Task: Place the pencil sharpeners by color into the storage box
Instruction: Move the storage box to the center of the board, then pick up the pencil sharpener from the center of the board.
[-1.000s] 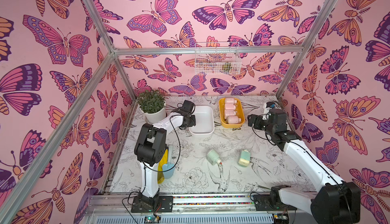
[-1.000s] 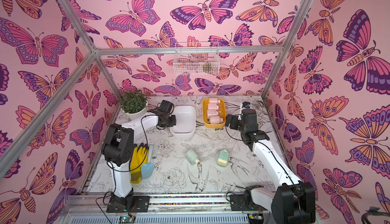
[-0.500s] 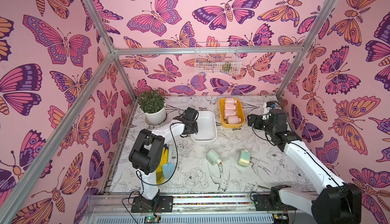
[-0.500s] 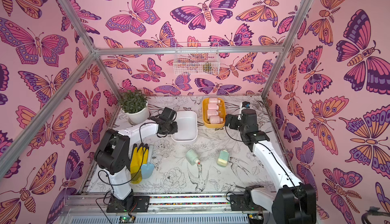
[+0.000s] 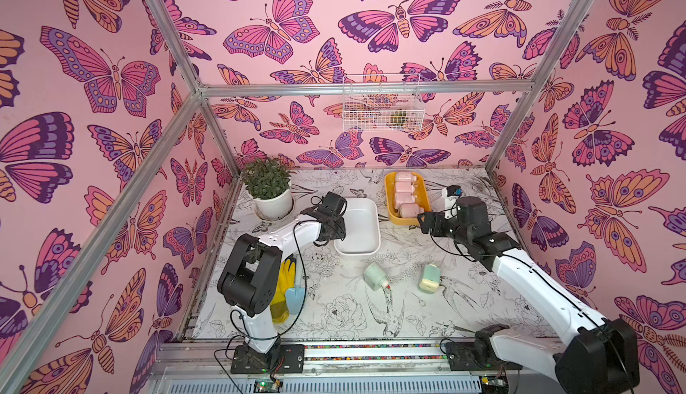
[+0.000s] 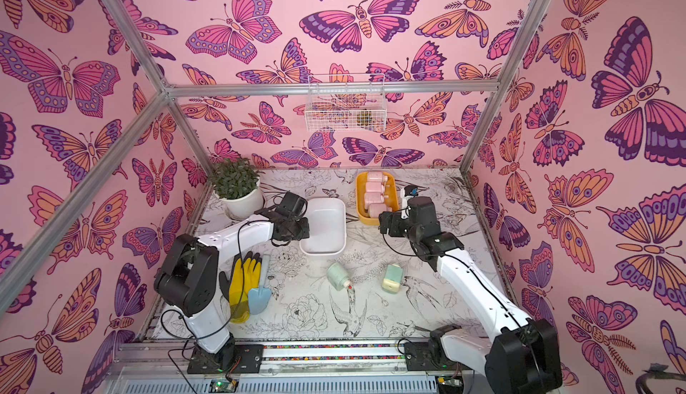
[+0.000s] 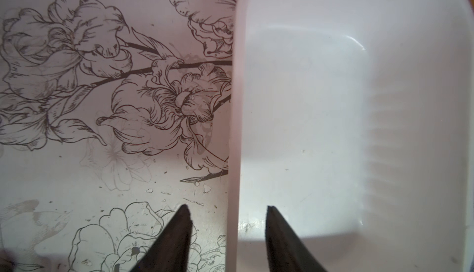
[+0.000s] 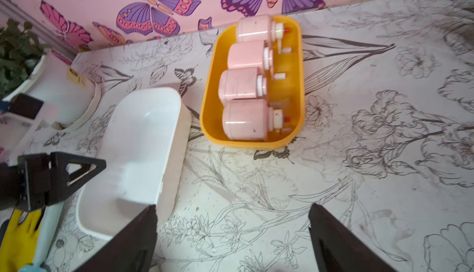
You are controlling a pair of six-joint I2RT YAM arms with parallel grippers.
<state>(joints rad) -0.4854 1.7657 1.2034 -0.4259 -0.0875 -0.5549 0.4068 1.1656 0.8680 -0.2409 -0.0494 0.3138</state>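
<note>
On the bench [image 5: 334, 318]: yellow tray [image 5: 389, 217] at the rear, four pink sharpeners [image 5: 404, 199] in a row inside it; white tray [image 5: 373, 225] just beside it, holding nothing; two green sharpeners [image 5: 375, 276] on the bench nearer the front, apart from both trays; left end effector [image 7: 227, 211] spread, straddling the white tray's rim without touching it; right end effector [image 8: 232, 213] spread wide, holding nothing.
</note>
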